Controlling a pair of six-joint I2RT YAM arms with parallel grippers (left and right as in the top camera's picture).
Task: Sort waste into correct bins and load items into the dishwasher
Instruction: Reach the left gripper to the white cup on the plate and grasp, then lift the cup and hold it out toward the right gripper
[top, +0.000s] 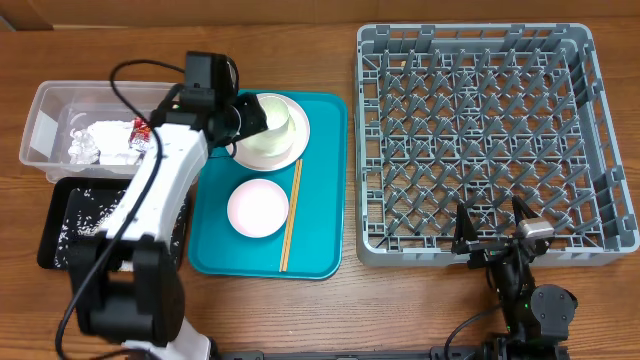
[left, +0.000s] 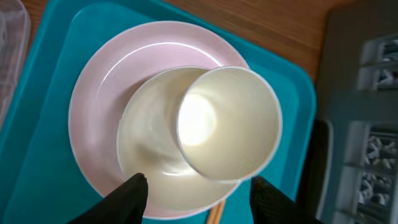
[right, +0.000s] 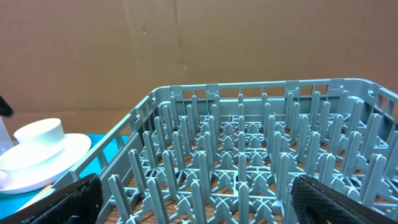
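Observation:
A pale pink plate (top: 292, 143) lies at the far end of the teal tray (top: 325, 180). On it stand a white bowl (left: 146, 140) and a white cup (left: 227, 121), both mouth up. My left gripper (top: 245, 118) hovers at the plate's left edge. It is open, its fingers (left: 134, 194) apart over the bowl's rim and touching nothing. A small pink bowl (top: 258, 208) and wooden chopsticks (top: 291, 215) lie nearer on the tray. My right gripper (top: 490, 228) stands wide open at the near wall of the grey dish rack (top: 480, 140), holding nothing.
A clear tub (top: 50, 115) at the left holds a crumpled napkin (top: 95, 142) and a red wrapper (top: 140, 135). In front of it, a black tray (top: 55, 235) holds white rice grains. My left arm crosses over both. The rack's pegs (right: 249, 162) fill the right wrist view.

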